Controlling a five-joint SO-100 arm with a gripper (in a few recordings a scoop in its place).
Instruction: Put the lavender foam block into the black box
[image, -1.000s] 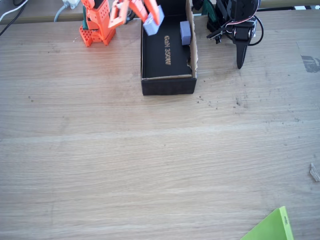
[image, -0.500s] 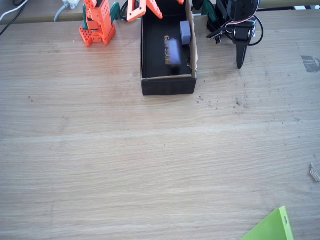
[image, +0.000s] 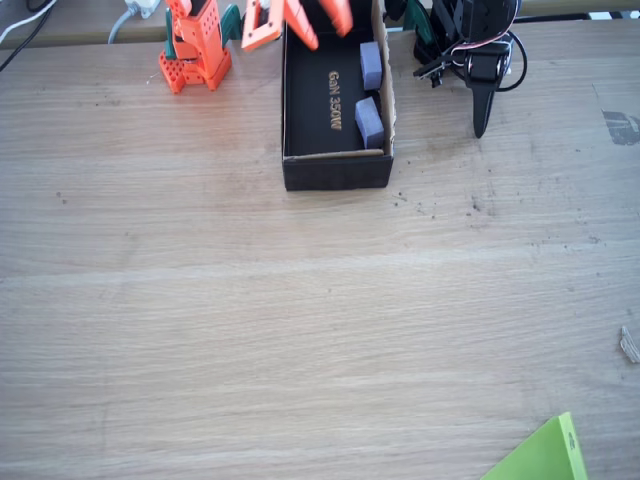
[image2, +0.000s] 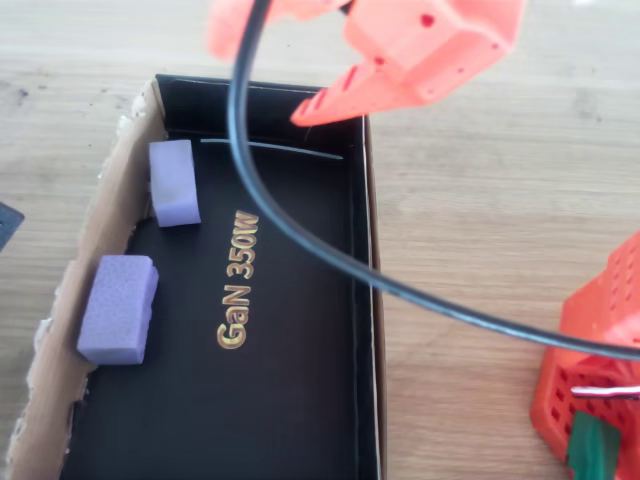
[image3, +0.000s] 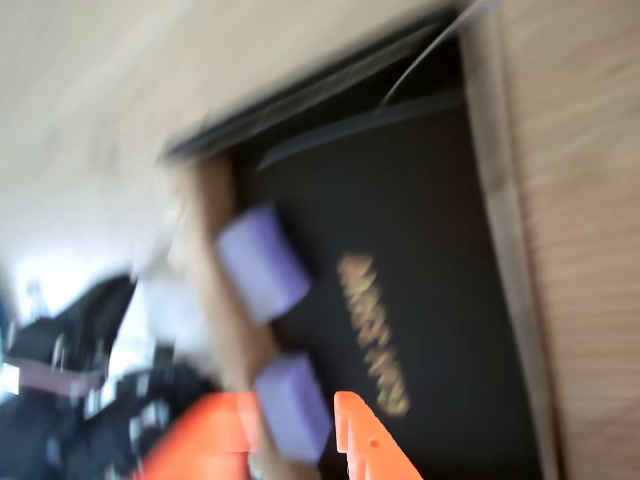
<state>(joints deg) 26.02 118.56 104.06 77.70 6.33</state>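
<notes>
The lavender foam block (image: 369, 122) (image2: 173, 182) (image3: 262, 262) lies flat inside the black box (image: 335, 170) (image2: 300, 300) (image3: 450, 250), against the torn brown wall, beside the "350W" end of the gold lettering. A second, near-identical lavender block (image: 371, 65) (image2: 119, 308) (image3: 292, 405) rests along the same wall by "GaN". My orange gripper (image: 300, 18) (image2: 265, 70) (image3: 285, 450) hovers above the box's far end in the overhead view, open and holding nothing, apart from both blocks. The fixed view is blurred.
The orange arm base (image: 195, 50) (image2: 590, 380) stands left of the box in the overhead view. A black cable (image2: 300, 240) arcs over the box. A green sheet corner (image: 540, 455) pokes in at the table's front right.
One second ago the gripper held the lavender foam block over the box. It let go, the block fell and came to rest by the torn wall; the gripper drew back open.
</notes>
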